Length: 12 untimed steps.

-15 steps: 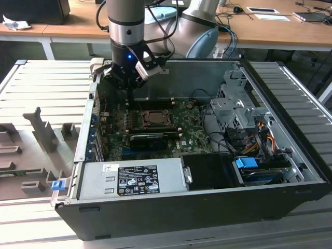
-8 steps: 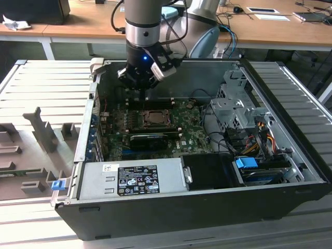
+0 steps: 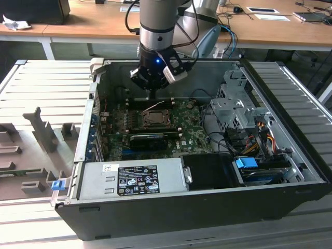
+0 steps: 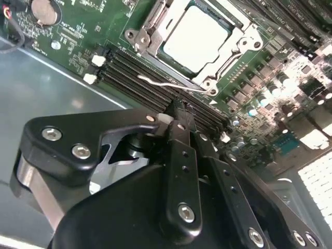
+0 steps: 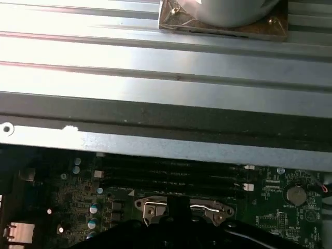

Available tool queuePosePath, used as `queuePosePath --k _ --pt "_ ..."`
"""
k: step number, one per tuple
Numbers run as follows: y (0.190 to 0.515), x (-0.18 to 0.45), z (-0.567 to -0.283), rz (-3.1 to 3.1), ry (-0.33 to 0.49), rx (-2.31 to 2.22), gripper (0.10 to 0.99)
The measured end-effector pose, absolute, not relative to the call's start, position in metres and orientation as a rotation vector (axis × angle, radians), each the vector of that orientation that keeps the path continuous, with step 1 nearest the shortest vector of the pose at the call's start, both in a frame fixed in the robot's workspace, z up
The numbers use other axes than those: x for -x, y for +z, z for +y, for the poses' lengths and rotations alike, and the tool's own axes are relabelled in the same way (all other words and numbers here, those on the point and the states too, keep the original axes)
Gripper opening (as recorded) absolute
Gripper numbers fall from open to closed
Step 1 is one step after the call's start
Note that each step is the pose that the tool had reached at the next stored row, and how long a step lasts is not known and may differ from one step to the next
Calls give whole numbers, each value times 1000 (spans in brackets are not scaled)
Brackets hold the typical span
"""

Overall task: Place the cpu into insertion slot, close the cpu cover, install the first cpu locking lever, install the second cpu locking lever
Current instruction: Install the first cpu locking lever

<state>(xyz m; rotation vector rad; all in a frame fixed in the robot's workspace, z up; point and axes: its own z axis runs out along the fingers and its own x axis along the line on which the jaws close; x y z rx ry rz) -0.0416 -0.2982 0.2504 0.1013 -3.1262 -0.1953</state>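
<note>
A: Item one, the cpu [image 4: 196, 37]?
B: Silver-grey top, seated flat in the insertion slot [image 4: 155, 31] on the green motherboard [image 4: 78, 31], with the cpu cover [image 4: 236, 44] lying down around it as a metal frame.

A: Locking levers?
B: One thin wire lever [image 4: 171, 83] sticks up at a slant from the socket, its free end over the black memory slots [image 4: 129, 70].

A: The hand [image 4: 174, 111]?
B: Fingers brought together, holding nothing, tip just above the memory slots beside the socket. In the exterior view it hangs inside the open computer case [image 3: 290, 197], over the board's far edge.
</note>
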Motion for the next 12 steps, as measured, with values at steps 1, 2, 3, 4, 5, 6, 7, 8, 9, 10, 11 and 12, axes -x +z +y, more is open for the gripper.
queuePosePath --k 1,2,3,4,5,6,7,8,9,10,11,12 --pt "249 41 -298 -3127 -197 -88 106" --pt "248 40 -298 -3127 -198 -88 106" --pt "247 40 -298 -3127 -198 -88 106" --pt "245 39 -298 -3127 -198 -88 106" --pt "242 38 -298 -3127 -198 -91 106" --pt "240 38 -298 -3127 -198 -93 106" --pt "238 37 -298 -3127 -198 -95 106" --pt "236 37 -297 -3127 -198 -95 106" --pt "235 36 -296 -3127 -198 -96 106" --pt "234 36 -296 -3127 -198 -96 106" --pt "233 36 -295 -3127 -198 -98 106" --pt "232 35 -294 -3126 -198 -104 106"
